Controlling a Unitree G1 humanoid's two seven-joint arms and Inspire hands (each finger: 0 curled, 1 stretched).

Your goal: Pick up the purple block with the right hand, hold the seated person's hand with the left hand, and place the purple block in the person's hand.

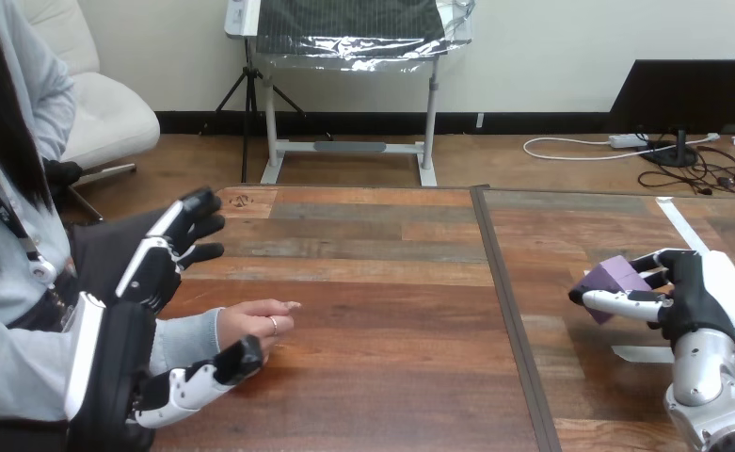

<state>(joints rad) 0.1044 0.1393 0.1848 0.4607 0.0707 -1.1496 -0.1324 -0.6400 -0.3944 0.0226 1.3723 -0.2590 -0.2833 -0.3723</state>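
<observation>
A purple block (615,280) sits in my right hand (691,294) at the right of the table, pinched between the thumb and the curled fingers, just above the wood. The person's hand (255,323) rests on the table at the left, its fingers pointing right. My left hand (114,325) is spread wide round the person's wrist: its fingers (180,240) stand straight above and behind the wrist, and its thumb (208,372) lies in front of it. I see no finger curled onto the wrist.
The wooden table (382,282) has a dark seam (509,301) running front to back between the two hands. White tape strips (688,231) lie on the table's right part near my right hand. The person sits at the left edge.
</observation>
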